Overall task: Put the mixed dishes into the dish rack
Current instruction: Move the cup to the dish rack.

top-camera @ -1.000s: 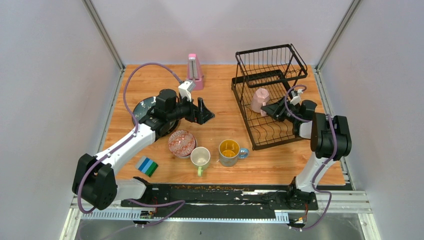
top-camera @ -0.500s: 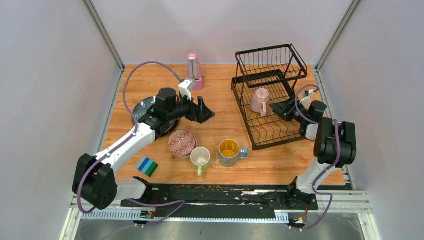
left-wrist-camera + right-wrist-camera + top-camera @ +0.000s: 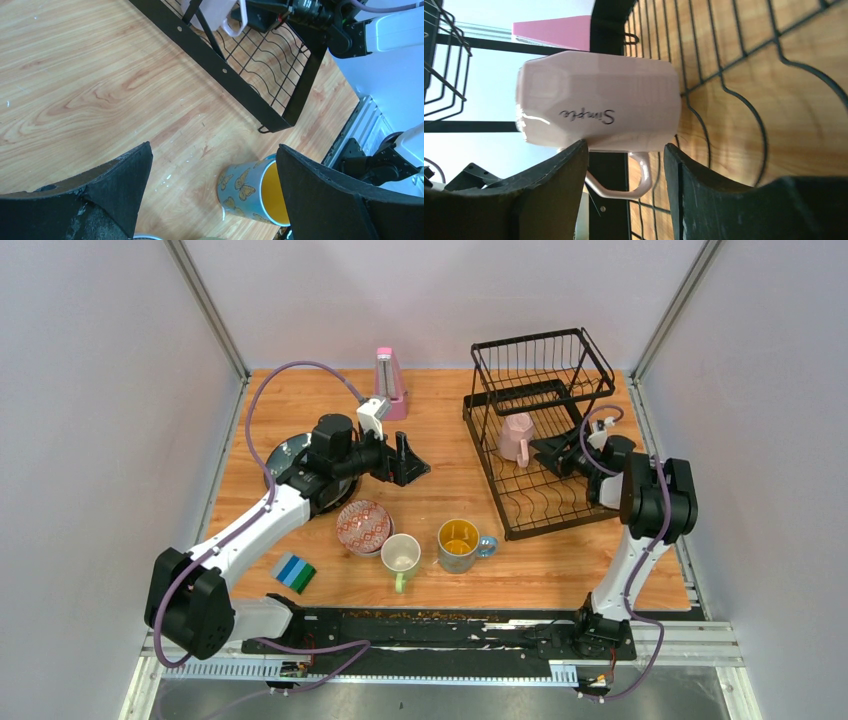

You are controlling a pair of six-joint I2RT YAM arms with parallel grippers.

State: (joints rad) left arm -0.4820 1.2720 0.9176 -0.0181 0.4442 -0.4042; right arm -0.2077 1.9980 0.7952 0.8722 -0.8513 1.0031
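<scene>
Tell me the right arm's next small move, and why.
Probably push the pink mug a little further back in the dish rack with the right gripper. The mug seems to stand rim-down on the floor of the dish rack, and the jaws stand apart around its handle without clamping it, so it can be nudged into place.

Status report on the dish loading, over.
Left gripper open, empty. Right gripper open at pink mug handle; mug upside down in dish rack. Nothing blocking.
</scene>
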